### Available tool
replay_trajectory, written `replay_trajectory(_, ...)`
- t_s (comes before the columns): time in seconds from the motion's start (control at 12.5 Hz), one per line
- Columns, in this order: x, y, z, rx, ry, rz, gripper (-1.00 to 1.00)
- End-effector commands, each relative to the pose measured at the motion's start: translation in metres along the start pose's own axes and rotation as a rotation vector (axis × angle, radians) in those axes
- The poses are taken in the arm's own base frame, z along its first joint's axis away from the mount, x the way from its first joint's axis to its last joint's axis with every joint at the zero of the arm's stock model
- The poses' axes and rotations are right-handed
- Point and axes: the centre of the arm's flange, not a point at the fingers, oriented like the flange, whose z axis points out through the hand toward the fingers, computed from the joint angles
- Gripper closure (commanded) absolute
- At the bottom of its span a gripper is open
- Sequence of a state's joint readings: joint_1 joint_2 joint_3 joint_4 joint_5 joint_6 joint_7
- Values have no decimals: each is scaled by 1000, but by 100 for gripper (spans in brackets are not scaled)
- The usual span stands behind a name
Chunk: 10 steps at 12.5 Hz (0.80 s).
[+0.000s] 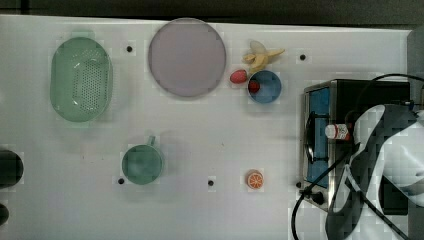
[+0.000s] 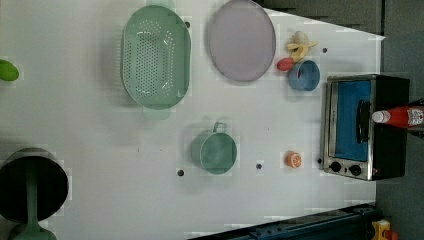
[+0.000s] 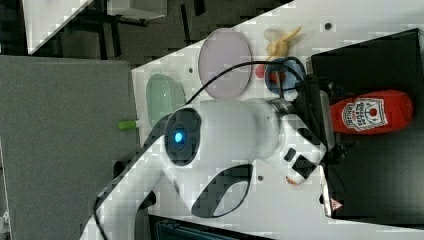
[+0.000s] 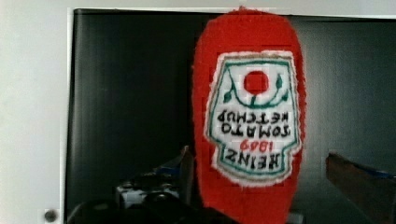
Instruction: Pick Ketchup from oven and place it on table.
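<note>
Ketchup lies on its side on the black top of the oven at the right of the left view, its white cap poking out past the front edge above the door handle, so the step in hand looks like the approach to the pick, with nothing yet carried to the table. In the wrist view the gripper stands wide, one finger just beside the bottle and the other well clear, so the next move calls for settling lower around the body and closing, then lifting clear of the oven. In the top view the arm covers most of the bottle and much of the oven top, and whether a finger touches the bottle is hard to make out.
</note>
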<state>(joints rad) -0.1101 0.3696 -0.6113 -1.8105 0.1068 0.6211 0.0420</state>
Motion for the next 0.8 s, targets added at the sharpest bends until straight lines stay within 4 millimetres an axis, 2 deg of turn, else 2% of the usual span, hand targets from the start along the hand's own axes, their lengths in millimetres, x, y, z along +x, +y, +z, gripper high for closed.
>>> replay_trajectory(0.08, 25, 9, 3, 8, 16, 44, -100)
replay_trajectory(0.48, 22, 6, 24, 16, -19, 79, -100)
replay_trajectory(0.56, 22, 6, 23, 17, -18, 79, -90)
replay_trajectory(0.72, 23, 8, 26, 11, -22, 82, -42)
replay_trajectory(0.8, 23, 6, 23, 16, -18, 79, -27)
